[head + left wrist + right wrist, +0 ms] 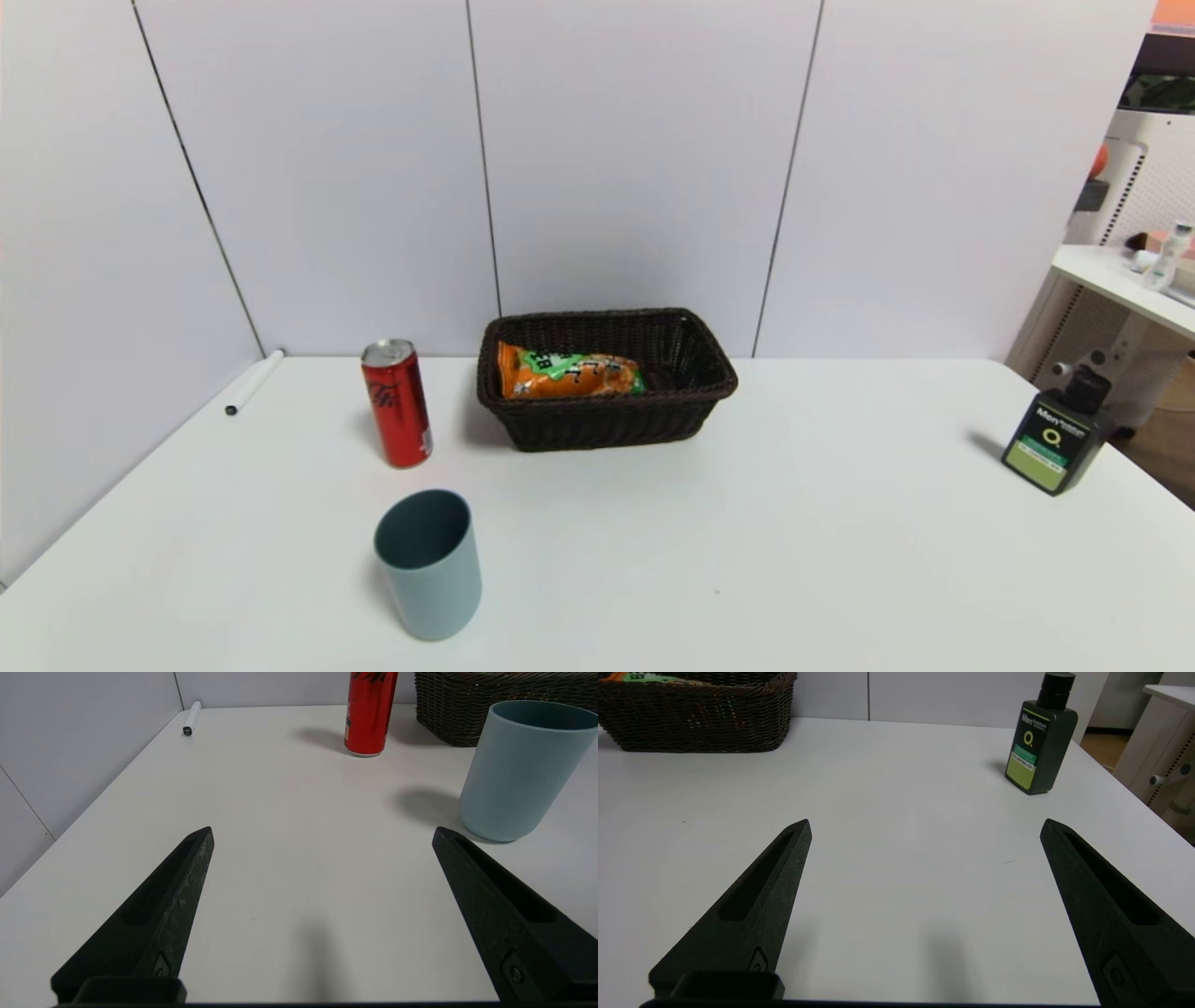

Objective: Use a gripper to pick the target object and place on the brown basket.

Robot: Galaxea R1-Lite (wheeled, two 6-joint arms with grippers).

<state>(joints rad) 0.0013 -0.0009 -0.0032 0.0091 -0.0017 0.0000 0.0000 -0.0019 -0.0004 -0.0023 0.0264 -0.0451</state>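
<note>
Lying inside the brown basket (607,431) at the table's far middle, your orange snack bag (568,374) is placed — left gripper (322,833) and right gripper (924,826) both hover near, fingers spread, holding nothing.

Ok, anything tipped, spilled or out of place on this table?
Nothing stands out. The orange snack bag lies inside the brown basket; the red soda can, grey-blue cup and dark green bottle stand upright.

Head view looks down over the table (794,523); both low wrist views share the brown basket (467,714).
</note>
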